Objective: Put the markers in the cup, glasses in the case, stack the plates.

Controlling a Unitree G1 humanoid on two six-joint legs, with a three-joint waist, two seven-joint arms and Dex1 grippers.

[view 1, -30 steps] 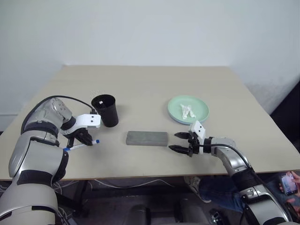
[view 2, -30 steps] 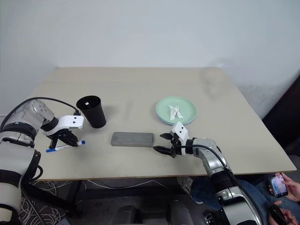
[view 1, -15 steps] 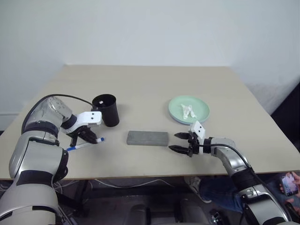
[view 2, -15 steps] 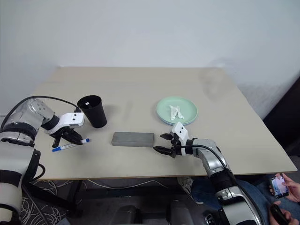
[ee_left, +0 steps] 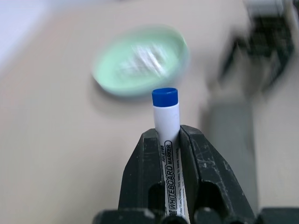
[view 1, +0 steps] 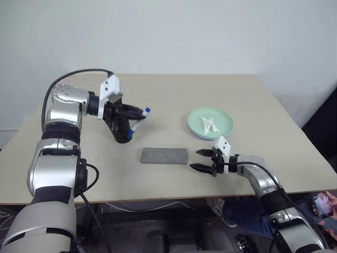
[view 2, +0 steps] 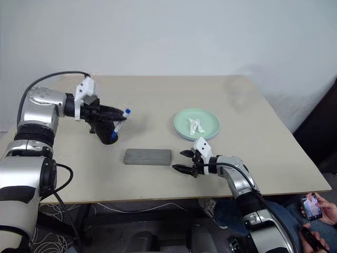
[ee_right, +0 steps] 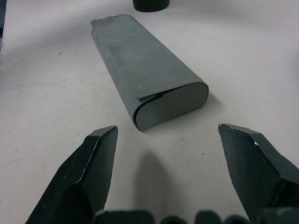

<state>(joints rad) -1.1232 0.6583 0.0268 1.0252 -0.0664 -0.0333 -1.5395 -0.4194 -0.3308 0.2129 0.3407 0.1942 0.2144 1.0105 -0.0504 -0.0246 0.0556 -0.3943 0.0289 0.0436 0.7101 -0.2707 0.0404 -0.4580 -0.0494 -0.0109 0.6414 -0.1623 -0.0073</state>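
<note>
The cup [view 1: 122, 128] is seen standing upright toward the left edge of the surface [view 1: 174, 95]; its rim and inside are largely covered by the left gripper [view 1: 138, 113], so what it holds cannot be made out. A marker [view 1: 138, 120] with a blue cap is clamped between the narrow fingers [ee_left: 140, 179] of that gripper and is held slanting just to the right of the cup, the capped end pointing toward the right edge. In the left wrist view the words "WHITEBOARD MARKER" can be read on the barrel, while everything behind it is blurred.

The mint green plate [view 1: 210, 123] lies toward the right edge, and a crumpled white tissue [view 1: 209, 124] is held in it. A bluish rim can faintly be made out under its near side, but whether a second plate lies beneath cannot be told.

The case [view 1: 164, 155] lies closed and flat near the front edge, between the cup and the right gripper [view 1: 199, 161]. The fingers [ee_right: 96, 163] of the right gripper are spread wide with nothing between them; they are pointed at the near end of the case and are kept apart from it.

At the lower right corner of the right eye view, a person's hand with a phone [view 2: 313, 207] is partly cut off.
</note>
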